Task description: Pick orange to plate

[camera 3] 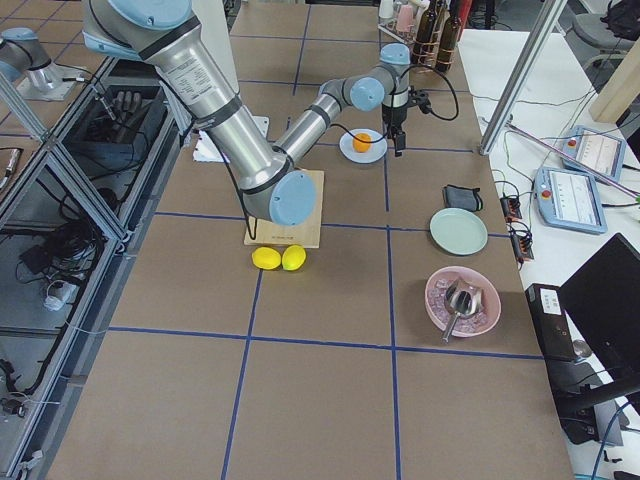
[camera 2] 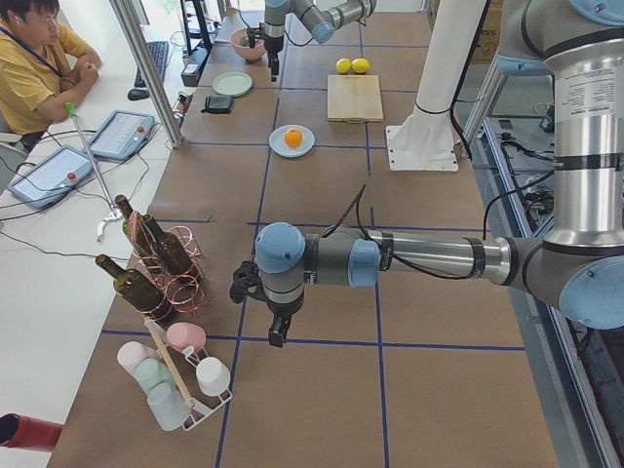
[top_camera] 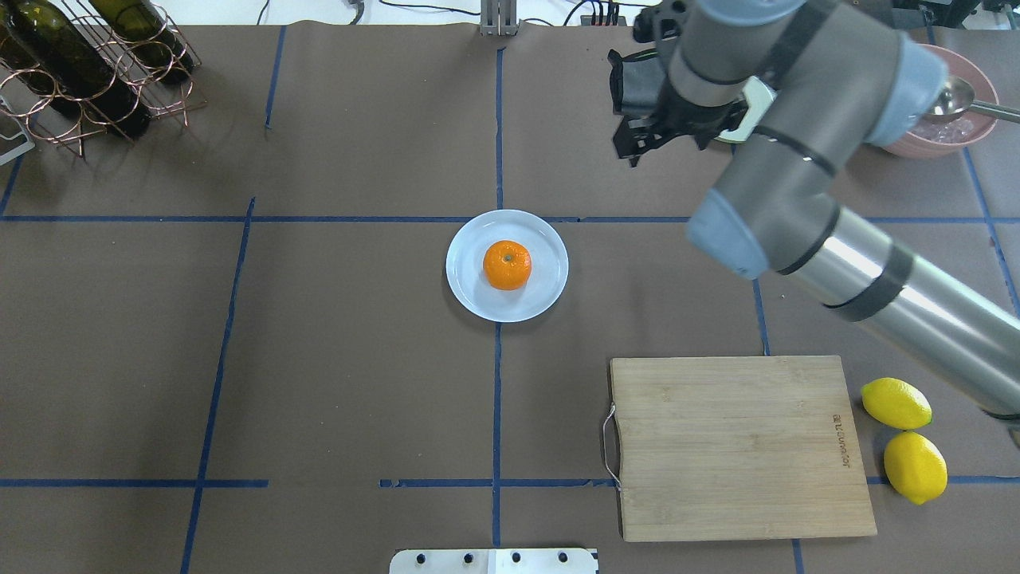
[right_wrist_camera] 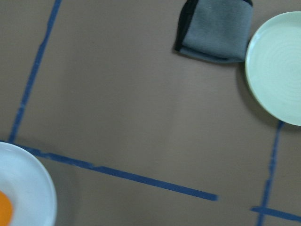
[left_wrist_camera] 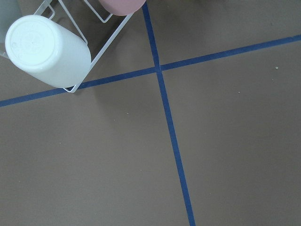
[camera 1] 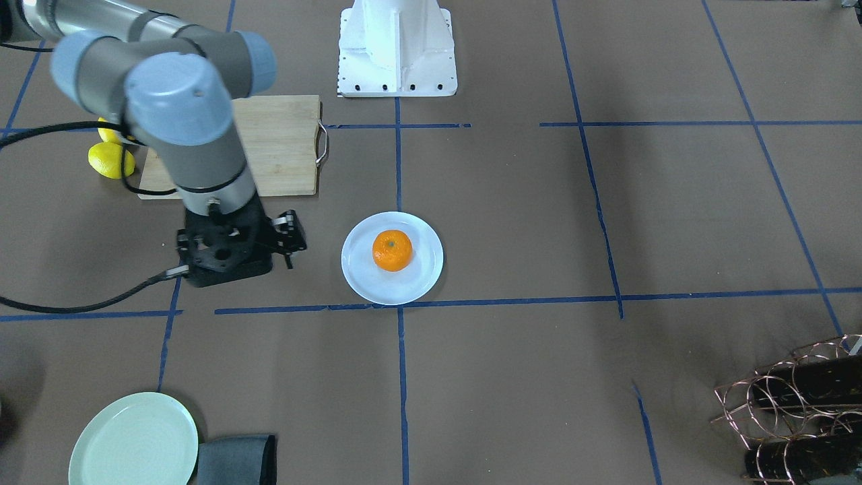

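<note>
The orange (camera 1: 392, 250) rests in the middle of the pale bluish-white plate (camera 1: 357, 276) at the table's centre, also seen from overhead as orange (top_camera: 507, 265) on plate (top_camera: 470, 295). My right gripper (camera 1: 291, 241) hangs above bare table beside the plate, apart from it, open and holding nothing. Its wrist view catches the plate's rim (right_wrist_camera: 28, 188) and a sliver of the orange (right_wrist_camera: 3, 209) at the lower left. My left gripper (camera 2: 276, 336) hovers far off near the cup rack and shows only in the left side view, holding nothing, but I cannot tell whether it is open or closed.
A mint-green plate (camera 1: 135, 441) and a grey cloth (camera 1: 236, 461) lie beyond the right gripper. A wooden cutting board (top_camera: 741, 446) and two lemons (top_camera: 896, 402) sit near the robot. There is a bottle rack (top_camera: 80, 64), a pink bowl (top_camera: 948, 131) and a white cup (left_wrist_camera: 47, 49) on a rack.
</note>
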